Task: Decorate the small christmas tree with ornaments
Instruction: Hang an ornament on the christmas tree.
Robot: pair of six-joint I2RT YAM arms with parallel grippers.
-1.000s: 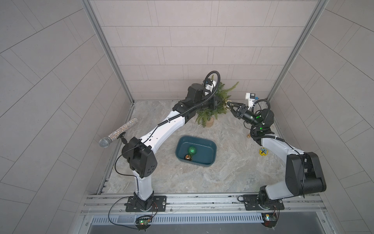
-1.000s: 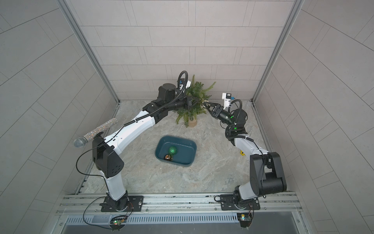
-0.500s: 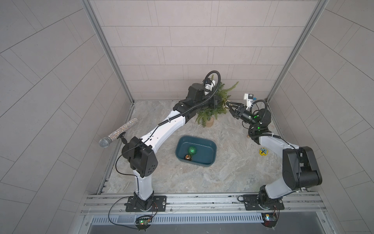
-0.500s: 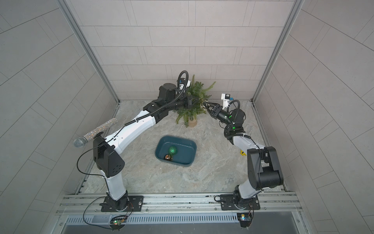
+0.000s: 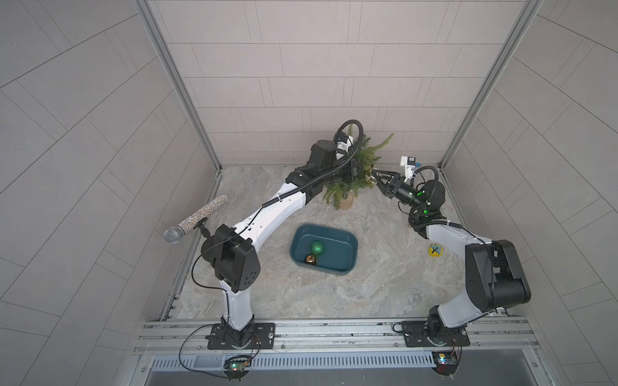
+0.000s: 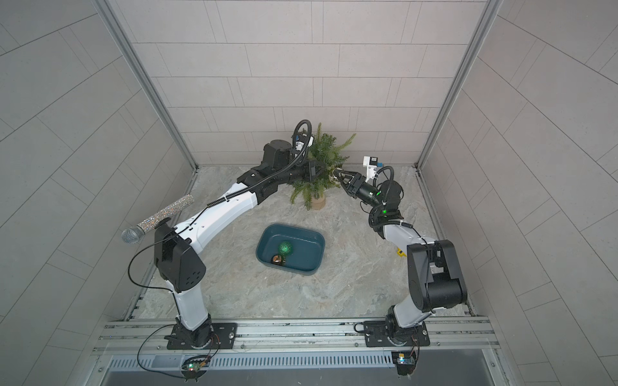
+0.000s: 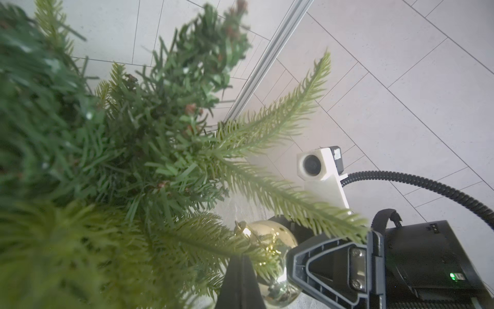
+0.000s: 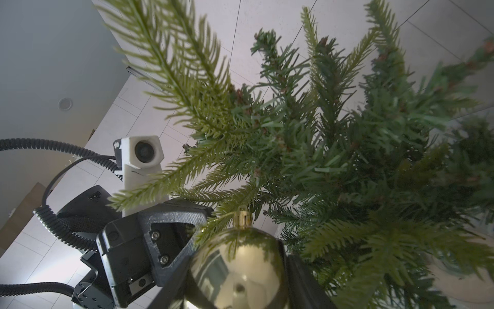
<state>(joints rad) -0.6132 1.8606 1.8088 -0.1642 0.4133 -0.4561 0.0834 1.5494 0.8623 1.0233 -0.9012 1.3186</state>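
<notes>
The small green artificial christmas tree (image 5: pixel 366 160) stands on its short tan cylindrical base (image 5: pixel 346 202) at the back of the marble-patterned surface (image 5: pixel 384 284), close to the tiled rear wall.

A shiny pale gold ball ornament (image 8: pixel 235 267) sits against the tree's lower outer branches on the side facing the right arm. Its small gold cap (image 8: pixel 242 218) pokes up among the needles. The right gripper (image 5: pixel 376 177) is clamped on this ball, about half open, with a black finger (image 8: pixel 302 281) pressed on each flank. The pictures do not show whether the cap's loop is over a twig.

The left gripper (image 7: pixel 237 267) reaches into the tree from the opposite side. Its jaws are fully closed and its tip is buried in the needles right beside the gold ball. Whether it pinches a branch cannot be told.

In front of the tree, well apart from its base, sits a dark teal rounded-rectangular plastic tub (image 5: pixel 349 239). It holds two balls: a glittery green ball ornament (image 5: pixel 317 247) and a smaller-looking copper-orange ball ornament (image 5: pixel 311 259), which touch in the tub corner farthest from the tree.

Farther from the tree, beyond the right arm's forearm, a small yellow flat piece (image 5: pixel 434 250) lies on the surface. On the other side, off the surface edge, a glittery silver microphone (image 5: pixel 195 219) is mounted by the left arm's elbow.
</notes>
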